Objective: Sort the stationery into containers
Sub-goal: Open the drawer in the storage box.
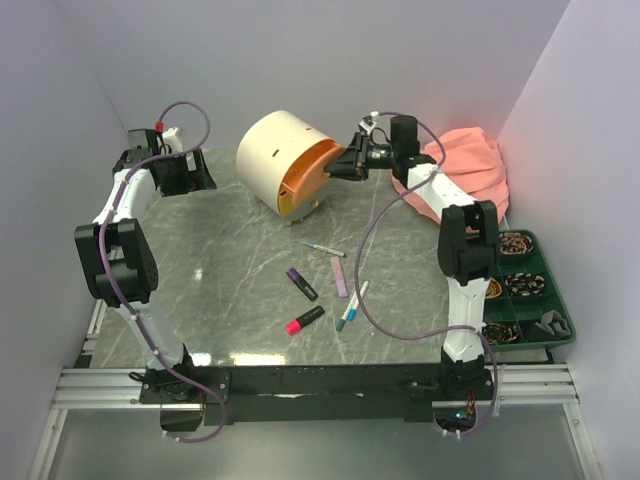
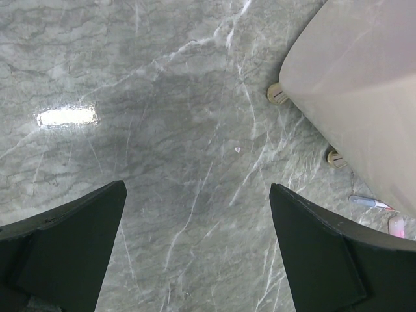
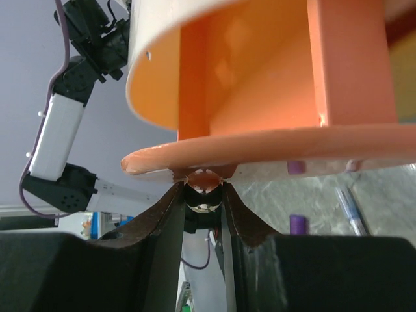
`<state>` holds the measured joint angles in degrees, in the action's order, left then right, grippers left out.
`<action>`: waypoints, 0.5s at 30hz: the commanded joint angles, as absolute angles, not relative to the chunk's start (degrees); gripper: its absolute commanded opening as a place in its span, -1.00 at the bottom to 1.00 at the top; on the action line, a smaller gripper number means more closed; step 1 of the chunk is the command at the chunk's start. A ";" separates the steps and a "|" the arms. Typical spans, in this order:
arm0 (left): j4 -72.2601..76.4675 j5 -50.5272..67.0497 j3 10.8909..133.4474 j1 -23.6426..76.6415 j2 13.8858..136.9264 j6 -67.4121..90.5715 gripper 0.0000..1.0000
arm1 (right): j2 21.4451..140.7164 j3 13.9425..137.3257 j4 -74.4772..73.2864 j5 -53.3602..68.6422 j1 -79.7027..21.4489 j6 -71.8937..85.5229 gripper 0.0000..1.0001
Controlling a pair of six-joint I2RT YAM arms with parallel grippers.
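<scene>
**Colleague:** Where are you on the drawer?

**Me:** My right tool (image 3: 205, 195) is pinching the small round knob (image 3: 205, 185) of the peach-orange drawer (image 1: 310, 172). The drawer stands open from the cream drum-shaped cabinet (image 1: 270, 150). My left tool (image 2: 197, 188) hangs spread and holds nothing, beside the cabinet.

**Colleague:** And the stationery?

**Me:** It's loose on the grey marbled worktop (image 1: 230, 240) in front of the cabinet. I see a purple highlighter (image 1: 301, 283), a pink-and-black highlighter (image 1: 305, 320), a lilac marker (image 1: 340, 277) and thin white pens (image 1: 322, 247). I see none in the drawer.

**Colleague:** Risks?

**Me:** The knob is tiny. I judge a crooked pull could slip it from the pinch, or drag the cabinet on its little feet (image 2: 278, 94). The worktop is glossy, so pens may skid. Pale walls stand close, and a pink cloth (image 1: 470, 165) and a dark green compartment tray (image 1: 545, 300) crowd my right arm.
</scene>
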<state>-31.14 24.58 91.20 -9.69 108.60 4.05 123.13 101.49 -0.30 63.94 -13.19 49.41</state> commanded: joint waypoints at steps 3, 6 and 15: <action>-30.06 26.10 94.57 -9.58 107.66 3.34 0.99 | 115.32 96.25 -2.72 66.09 -9.67 46.23 -0.58; -29.44 26.54 95.53 -9.58 108.45 4.22 0.99 | 113.47 94.93 -2.81 66.09 -9.32 45.97 -0.58; -29.09 26.63 95.45 -8.70 107.58 4.22 0.99 | 110.49 92.55 -4.91 66.36 -8.44 44.39 -0.60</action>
<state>-30.35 25.21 93.76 -9.21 108.60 4.10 115.20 93.14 -3.92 65.63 -9.37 46.13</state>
